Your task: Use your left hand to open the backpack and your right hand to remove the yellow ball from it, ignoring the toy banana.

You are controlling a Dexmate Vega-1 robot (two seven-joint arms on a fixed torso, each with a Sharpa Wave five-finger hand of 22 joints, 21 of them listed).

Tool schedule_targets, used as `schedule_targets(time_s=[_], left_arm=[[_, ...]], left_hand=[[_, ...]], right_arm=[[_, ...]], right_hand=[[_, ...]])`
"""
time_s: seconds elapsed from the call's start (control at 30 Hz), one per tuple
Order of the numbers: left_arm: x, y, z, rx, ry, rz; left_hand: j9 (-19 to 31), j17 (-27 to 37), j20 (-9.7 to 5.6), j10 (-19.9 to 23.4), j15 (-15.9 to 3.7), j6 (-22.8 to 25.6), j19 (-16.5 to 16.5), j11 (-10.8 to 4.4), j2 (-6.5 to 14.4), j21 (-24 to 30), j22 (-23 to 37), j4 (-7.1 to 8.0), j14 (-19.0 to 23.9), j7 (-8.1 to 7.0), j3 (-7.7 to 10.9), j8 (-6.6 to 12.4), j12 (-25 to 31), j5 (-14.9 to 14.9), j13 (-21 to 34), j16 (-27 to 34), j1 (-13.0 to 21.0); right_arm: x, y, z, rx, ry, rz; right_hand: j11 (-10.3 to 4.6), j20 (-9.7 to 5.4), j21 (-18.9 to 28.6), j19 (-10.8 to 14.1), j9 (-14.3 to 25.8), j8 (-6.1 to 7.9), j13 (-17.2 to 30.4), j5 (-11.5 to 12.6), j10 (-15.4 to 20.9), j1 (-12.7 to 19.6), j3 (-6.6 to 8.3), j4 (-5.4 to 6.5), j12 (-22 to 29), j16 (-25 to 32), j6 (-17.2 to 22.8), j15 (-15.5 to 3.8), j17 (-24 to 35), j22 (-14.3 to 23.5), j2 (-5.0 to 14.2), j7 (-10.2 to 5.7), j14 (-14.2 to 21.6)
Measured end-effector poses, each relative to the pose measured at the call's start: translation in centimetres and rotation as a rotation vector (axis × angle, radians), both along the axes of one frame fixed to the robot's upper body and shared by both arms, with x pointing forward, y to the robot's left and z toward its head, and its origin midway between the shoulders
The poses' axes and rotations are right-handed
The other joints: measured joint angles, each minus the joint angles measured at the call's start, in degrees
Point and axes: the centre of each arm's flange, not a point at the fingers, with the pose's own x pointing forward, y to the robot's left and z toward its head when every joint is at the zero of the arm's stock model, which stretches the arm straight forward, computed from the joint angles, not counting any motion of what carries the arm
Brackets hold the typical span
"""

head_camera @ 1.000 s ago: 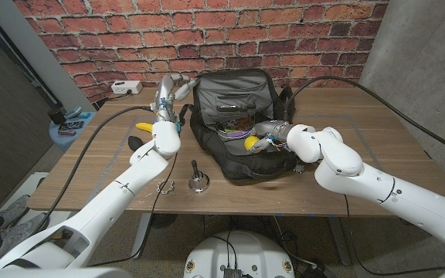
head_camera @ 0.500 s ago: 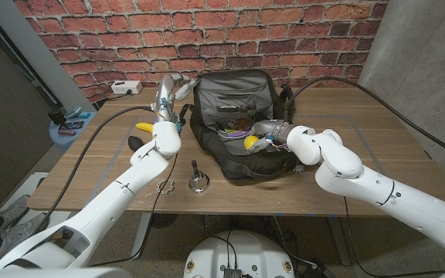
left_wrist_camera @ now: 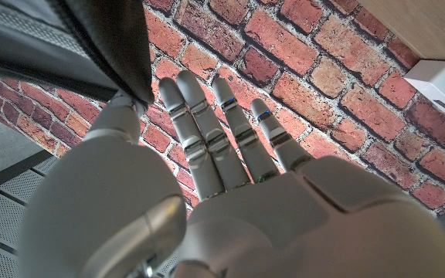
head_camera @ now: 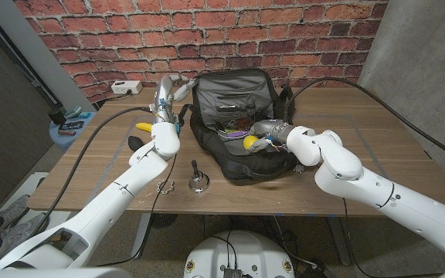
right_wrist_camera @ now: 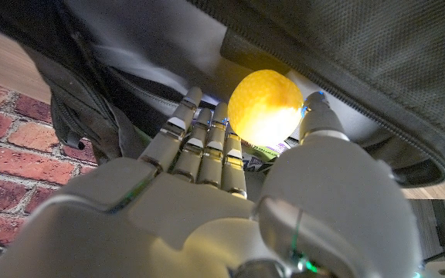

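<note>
Reaching across the wooden counter [head_camera: 377,139], I have both arms at the black backpack [head_camera: 238,100], which lies unzipped with its flap raised toward the brick wall. My left hand [head_camera: 170,91] stands at the flap's left edge; in the left wrist view its fingers [left_wrist_camera: 215,131] point straight and close together, with the thumb up against the dark fabric, so I judge it is gripping the flap's edge to hold it back. My right hand [head_camera: 267,136] is inside the opening. In the right wrist view the yellow ball [right_wrist_camera: 266,106] sits between the thumb and fingertips [right_wrist_camera: 199,116], which cup around it; whether they press on it firmly I cannot tell. The ball is inside the bag, just at my fingertips, so the retrieval step is in hand. Next, I reckon, I need to tighten the hold and draw the ball out over the bag's near rim. The toy banana [head_camera: 143,126] lies on the counter left of the bag, to be ignored.
</note>
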Motion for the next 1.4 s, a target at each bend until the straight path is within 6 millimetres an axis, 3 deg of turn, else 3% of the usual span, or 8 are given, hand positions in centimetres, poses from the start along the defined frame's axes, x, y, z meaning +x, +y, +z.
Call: schedule_targets(time_s=[0.73,1.4], left_arm=[[-0.2,-0.1,0.0,0.002,-0.006,-0.006],[0.3,-0.8,0.4,0.012,-0.007,-0.015]], left_hand=[[0.2,0.0,0.00,0.1,0.09,0.0,0.0,-0.11,0.0,0.5,0.0,-0.16,-0.1,0.00,-0.16,-0.23,-0.4,0.0,0.3,0.0,0.0],[0.3,0.0,-0.21,0.6,-0.13,0.0,-0.2,-0.08,0.0,0.5,0.0,-0.17,-0.3,-0.01,-0.15,-0.22,-0.6,0.0,0.5,-0.4,0.0]], right_arm=[[-1.8,0.0,0.5,0.020,-0.024,0.014],[-4.1,-2.0,1.1,0.077,-0.011,-0.003]], right_hand=[[-0.08,-0.10,0.0,0.1,0.0,0.00,0.8,0.0,0.1,0.0,-0.56,-0.08,0.6,0.4,0.6,-0.17,0.5,0.0,0.00,0.01,0.4],[-0.07,0.31,0.0,0.5,-0.1,-0.38,1.3,0.0,0.1,0.0,-0.79,0.16,1.0,0.8,1.3,-0.17,1.1,0.0,0.00,0.11,0.4]])
